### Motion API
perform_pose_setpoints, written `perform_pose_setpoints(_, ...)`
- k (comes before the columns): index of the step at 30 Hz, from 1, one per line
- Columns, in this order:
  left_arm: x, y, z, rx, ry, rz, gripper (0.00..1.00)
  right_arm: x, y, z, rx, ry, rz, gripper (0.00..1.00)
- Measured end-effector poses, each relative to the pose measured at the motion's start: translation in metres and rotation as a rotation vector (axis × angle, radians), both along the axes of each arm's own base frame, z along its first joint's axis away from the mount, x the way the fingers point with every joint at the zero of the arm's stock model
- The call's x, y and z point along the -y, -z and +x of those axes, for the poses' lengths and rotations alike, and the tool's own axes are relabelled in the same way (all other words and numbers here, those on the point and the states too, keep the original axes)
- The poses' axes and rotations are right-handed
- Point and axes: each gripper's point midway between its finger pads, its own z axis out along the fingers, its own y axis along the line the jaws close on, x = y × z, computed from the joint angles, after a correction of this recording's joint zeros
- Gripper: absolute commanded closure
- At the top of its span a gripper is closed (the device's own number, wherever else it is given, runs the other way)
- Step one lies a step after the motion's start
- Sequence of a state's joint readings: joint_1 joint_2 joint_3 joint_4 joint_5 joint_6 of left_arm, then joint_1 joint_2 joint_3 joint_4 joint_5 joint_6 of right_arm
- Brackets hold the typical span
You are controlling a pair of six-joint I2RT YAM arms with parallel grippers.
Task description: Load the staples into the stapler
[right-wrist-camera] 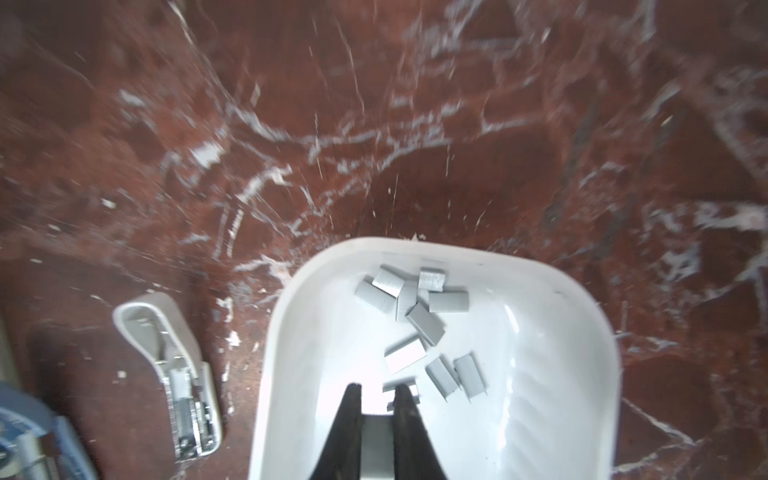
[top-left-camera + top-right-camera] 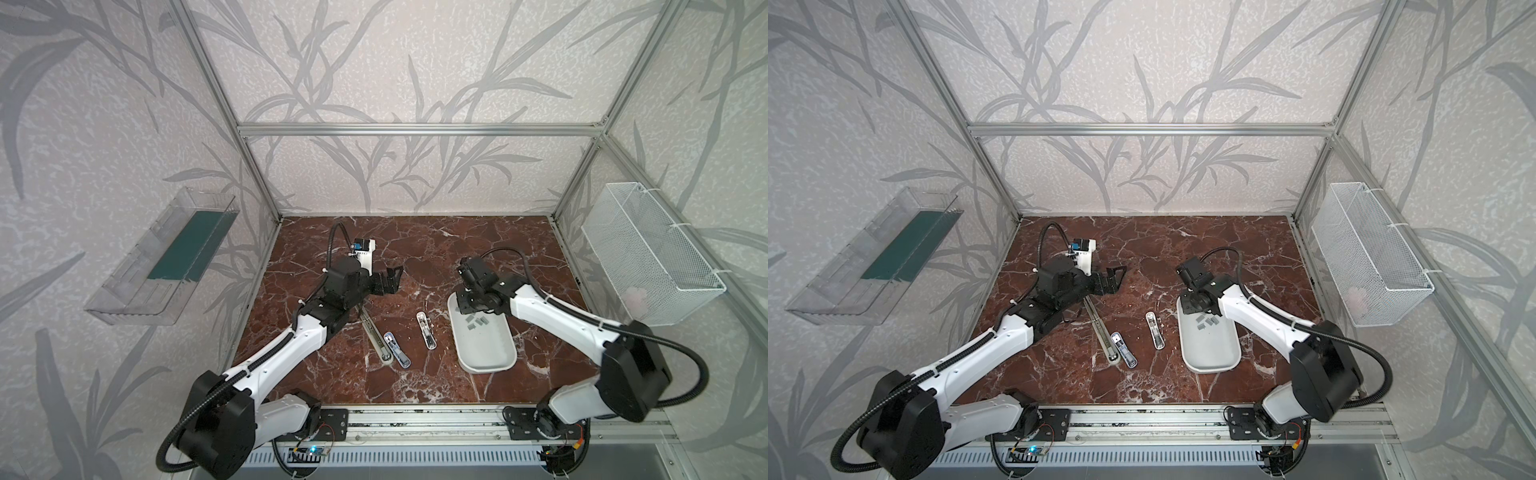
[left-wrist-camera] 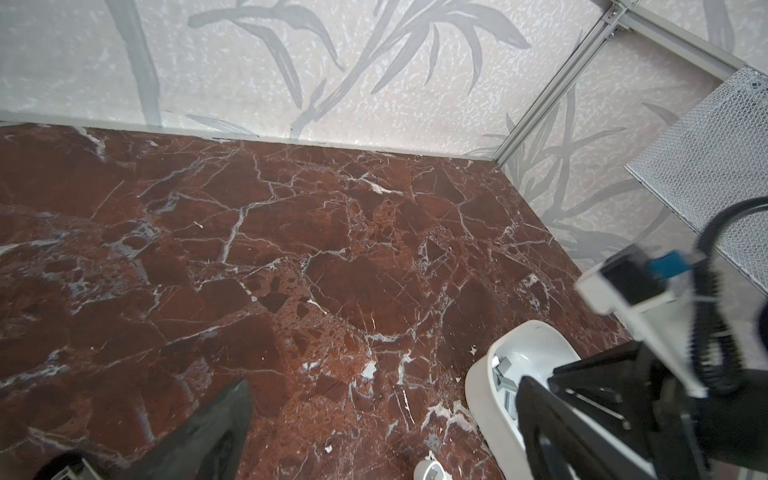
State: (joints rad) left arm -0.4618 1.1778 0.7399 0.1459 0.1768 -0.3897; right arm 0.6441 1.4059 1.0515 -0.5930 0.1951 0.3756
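Along the near edge runs a metal rail [image 2: 415, 424] that carries the bases of both arms, and beyond it spreads the red-brown marble table [image 2: 415, 249]. Near the middle of the table lies a blue stapler [image 2: 398, 351], opened flat, beside a long grey-beige one [image 2: 374, 334] angling away to the far left and passing under the left arm. Just to its right, and apart from it, lies a white stapler [image 2: 426, 330]; the right wrist view shows this white stapler [image 1: 178, 374] with its metal works facing up. Further right sits a white tray [image 2: 486, 368], its long side running near to far. The staples [image 2: 476, 321], small grey strips, lie loose in the far half of the tray in both top views [image 2: 1206, 322]. In the right wrist view roughly ten staples [image 1: 419, 320] show, some overlapping. The right gripper [image 1: 377, 387] points down into the tray's far end, just beside the pile. Its fingers [image 1: 351, 419] stand close, with only a narrow gap. One strip lies right at a fingertip, and I cannot tell whether anything is pinched. The left gripper [image 2: 395, 282] hovers over bare table to the far left of the blue and white staplers, jaws wide apart and holding nothing. A wire basket [image 2: 648, 249] hangs on the right wall and a clear shelf [image 2: 166, 257] on the left wall.
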Motion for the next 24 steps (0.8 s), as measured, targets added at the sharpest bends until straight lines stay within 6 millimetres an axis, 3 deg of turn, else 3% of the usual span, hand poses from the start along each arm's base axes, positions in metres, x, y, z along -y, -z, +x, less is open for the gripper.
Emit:
perform_pose_setpoints(3, -0.001, 0.006, -0.002, -0.027, -0.005, -0.008, 0.0, -0.017, -0.037, -0.012, 0.133, -0.06, 0.064, 0.85)
perform_pose_setpoints(6, -0.002, 0.017, -0.004, -0.07, -0.005, -0.016, 0.01, -0.047, -0.045, -0.034, 0.204, -0.157, 0.1, 0.85)
perform_pose_setpoints(10, -0.003, 0.036, -0.002, -0.141, -0.01, -0.033, 0.01, -0.08, -0.02, -0.055, 0.199, -0.26, 0.098, 0.86)
perform_pose_setpoints(16, -0.012, 0.083, -0.009, -0.265, -0.014, -0.042, 0.01, -0.104, 0.032, -0.057, 0.129, -0.279, 0.033, 0.91)
perform_pose_setpoints(21, -0.01, 0.092, -0.015, -0.274, 0.005, -0.06, 0.01, -0.111, 0.065, -0.062, 0.078, -0.263, -0.014, 0.93)
perform_pose_setpoints(24, -0.007, 0.091, -0.015, -0.267, 0.017, -0.07, 0.01, -0.115, 0.07, -0.066, 0.066, -0.257, -0.008, 0.93)
